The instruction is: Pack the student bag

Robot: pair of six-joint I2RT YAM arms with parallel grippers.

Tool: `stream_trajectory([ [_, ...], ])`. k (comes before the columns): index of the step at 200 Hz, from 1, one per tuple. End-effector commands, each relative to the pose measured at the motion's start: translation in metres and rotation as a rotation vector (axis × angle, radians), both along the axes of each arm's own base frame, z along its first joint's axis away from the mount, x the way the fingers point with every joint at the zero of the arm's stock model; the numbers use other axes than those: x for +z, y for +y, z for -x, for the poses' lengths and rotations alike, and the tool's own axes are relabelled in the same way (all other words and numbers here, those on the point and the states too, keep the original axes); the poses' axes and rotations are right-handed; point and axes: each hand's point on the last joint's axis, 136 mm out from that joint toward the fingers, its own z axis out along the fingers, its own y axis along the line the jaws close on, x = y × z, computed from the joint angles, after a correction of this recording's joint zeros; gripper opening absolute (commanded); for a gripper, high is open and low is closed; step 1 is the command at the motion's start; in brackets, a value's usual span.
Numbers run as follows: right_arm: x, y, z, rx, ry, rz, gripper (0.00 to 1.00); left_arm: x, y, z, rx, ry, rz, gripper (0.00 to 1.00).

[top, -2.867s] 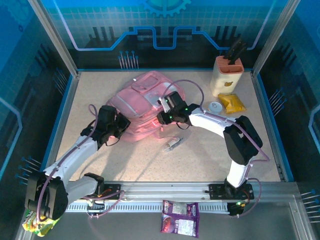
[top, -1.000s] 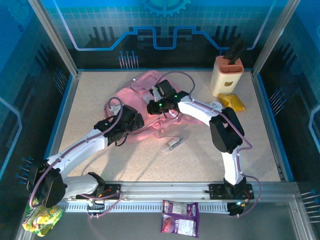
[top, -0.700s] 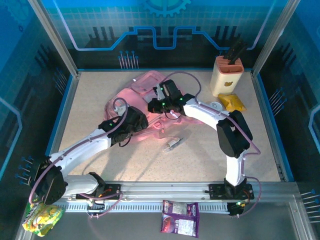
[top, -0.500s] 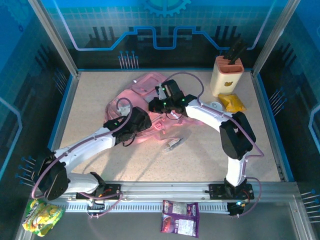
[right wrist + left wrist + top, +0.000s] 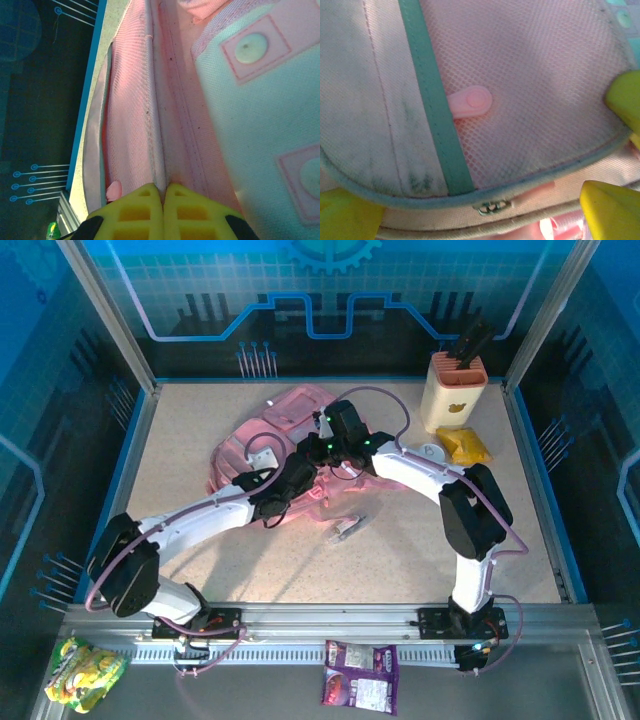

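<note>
The student bag (image 5: pixel 283 412), a large soft pink backpack, lies flat at the middle of the table. My right gripper (image 5: pixel 322 445) is shut on a fold of its pink fabric (image 5: pixel 150 125); the yellow fingers (image 5: pixel 135 212) meet on the seam edge. My left gripper (image 5: pixel 300 472) hovers right over the bag's front. Its yellow fingertips (image 5: pixel 607 210) are spread wide open around a mesh pocket (image 5: pixel 535 85) with a teal strip. A pink zip tab (image 5: pixel 472 101) and a metal zip slider (image 5: pixel 492 206) lie between them, untouched.
A cream holder with dark handles (image 5: pixel 455 390) stands at the back right, with a yellow packet (image 5: pixel 465 447) and a small white round lid (image 5: pixel 432 453) beside it. A small pen-like item (image 5: pixel 347 528) lies in front of the bag. Snack packets (image 5: pixel 360 677) (image 5: pixel 85 670) sit on the front ledge.
My left arm has moved slightly right over the bag to its front pocket. The right gripper has closed on the bag and shifted slightly.
</note>
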Motion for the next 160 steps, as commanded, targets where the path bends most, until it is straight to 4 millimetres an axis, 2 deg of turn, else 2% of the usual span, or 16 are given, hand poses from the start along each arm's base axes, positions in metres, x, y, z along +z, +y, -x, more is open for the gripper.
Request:
stream_trajectory([
  [1,0.054,0.012,0.0,0.035,-0.099,-0.139,0.0,0.003,0.016,-0.009,0.09,-0.004,-0.014,0.99],
  [40,0.056,0.012,-0.002,0.03,-0.112,-0.141,0.0,-0.001,0.034,-0.007,0.145,0.011,-0.066,0.99],
  [50,0.054,0.012,-0.002,0.031,-0.109,-0.14,0.0,-0.002,0.034,-0.007,0.138,0.01,-0.058,0.96],
  [89,0.053,0.012,-0.004,0.032,-0.116,-0.14,0.0,-0.003,0.037,0.001,0.113,0.012,-0.038,0.75],
  [110,0.051,0.013,-0.004,0.032,-0.116,-0.138,0.0,-0.001,0.037,0.004,0.086,0.008,-0.031,0.66],
  [160,0.049,0.015,-0.004,0.04,-0.11,-0.147,0.0,0.006,0.027,0.0,0.016,-0.009,-0.017,0.4],
])
